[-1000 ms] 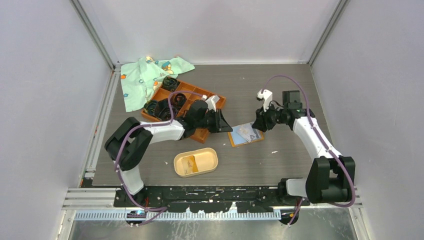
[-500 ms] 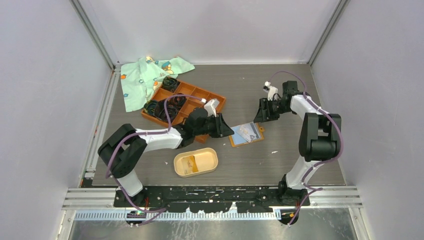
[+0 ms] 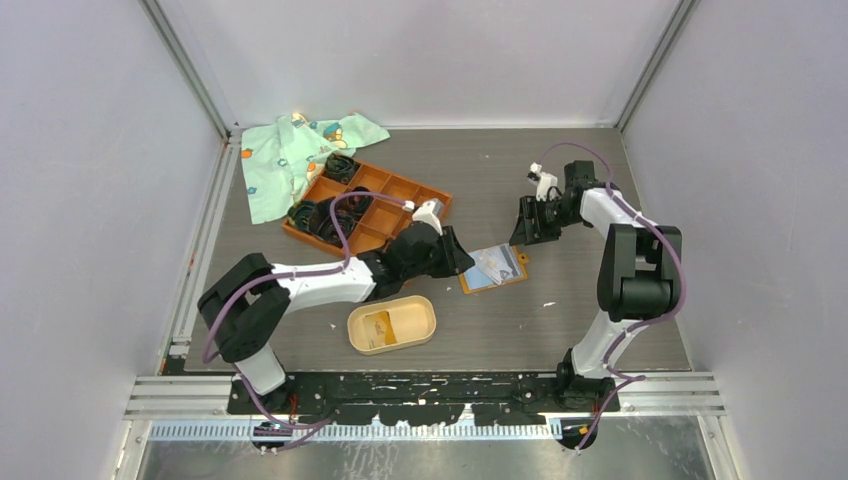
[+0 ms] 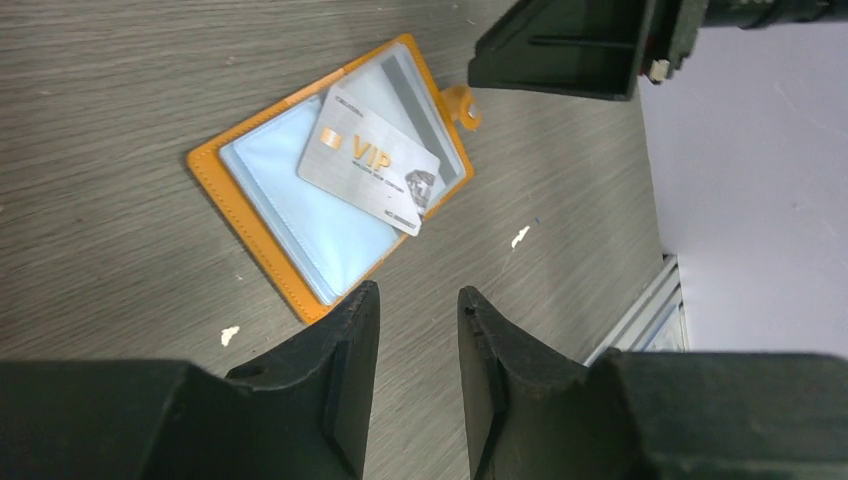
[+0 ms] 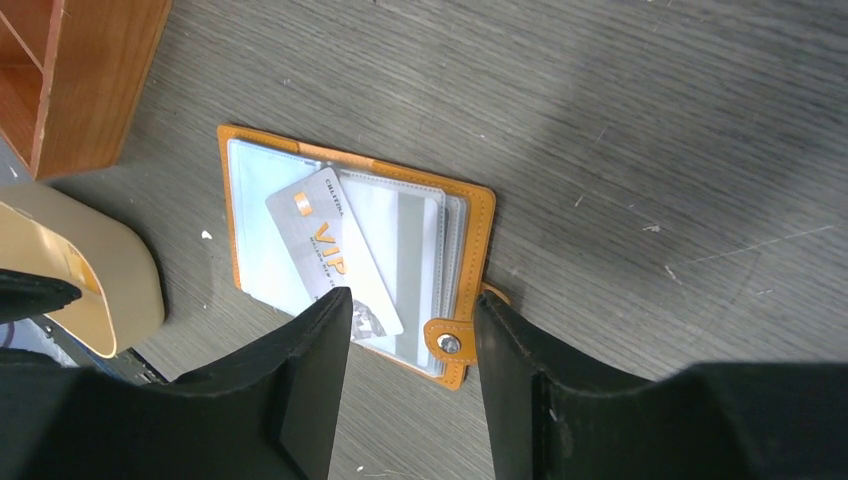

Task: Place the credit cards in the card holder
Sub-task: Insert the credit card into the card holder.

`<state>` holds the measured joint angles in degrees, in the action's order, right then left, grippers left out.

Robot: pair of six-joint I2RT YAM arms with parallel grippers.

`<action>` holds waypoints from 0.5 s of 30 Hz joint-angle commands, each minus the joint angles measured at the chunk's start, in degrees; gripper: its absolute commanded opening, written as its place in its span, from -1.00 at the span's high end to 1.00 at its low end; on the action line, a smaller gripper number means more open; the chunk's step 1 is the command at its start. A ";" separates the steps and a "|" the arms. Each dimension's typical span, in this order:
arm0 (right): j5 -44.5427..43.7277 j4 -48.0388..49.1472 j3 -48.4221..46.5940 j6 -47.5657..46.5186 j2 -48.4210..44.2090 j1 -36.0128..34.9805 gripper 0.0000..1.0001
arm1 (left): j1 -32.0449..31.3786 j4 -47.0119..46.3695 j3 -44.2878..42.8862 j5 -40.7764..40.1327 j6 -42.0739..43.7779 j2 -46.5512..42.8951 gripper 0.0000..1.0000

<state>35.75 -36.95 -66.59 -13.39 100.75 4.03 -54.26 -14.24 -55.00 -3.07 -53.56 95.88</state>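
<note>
A silver VIP credit card (image 4: 370,160) lies loose on top of the open orange wallet (image 4: 240,215), also seen in the right wrist view (image 5: 330,250) and from above (image 3: 490,262). More cards sit in the wallet's clear sleeves (image 5: 420,260). The beige oval card holder (image 3: 418,318) stands at the near centre with one yellowish card (image 3: 375,328) lying in it. My left gripper (image 3: 455,262) (image 4: 418,300) is open and empty just left of the wallet. My right gripper (image 3: 525,225) (image 5: 410,300) is open and empty, above and behind the wallet's snap tab (image 5: 447,343).
The large orange grid tray (image 3: 400,190) with black coiled bands stands behind the left arm; its corner shows in the right wrist view (image 5: 90,70). A green patterned cloth (image 3: 290,155) lies at the back left. Small white scraps (image 4: 520,236) dot the table.
My left gripper has moved only a little, staying by the wallet's left edge. My right arm came down lower and shifted a little, then slowed down.
</note>
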 commanded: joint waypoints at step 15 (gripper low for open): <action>0.20 -7.66 -8.35 -4.87 7.81 -0.73 -0.02 | -2.83 5.77 -13.18 -5.20 -16.67 13.90 0.29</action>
<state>35.62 -42.28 -72.10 -16.45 108.29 3.84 -57.04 -9.50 -64.75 -5.61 -65.91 108.60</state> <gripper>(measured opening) 0.516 0.355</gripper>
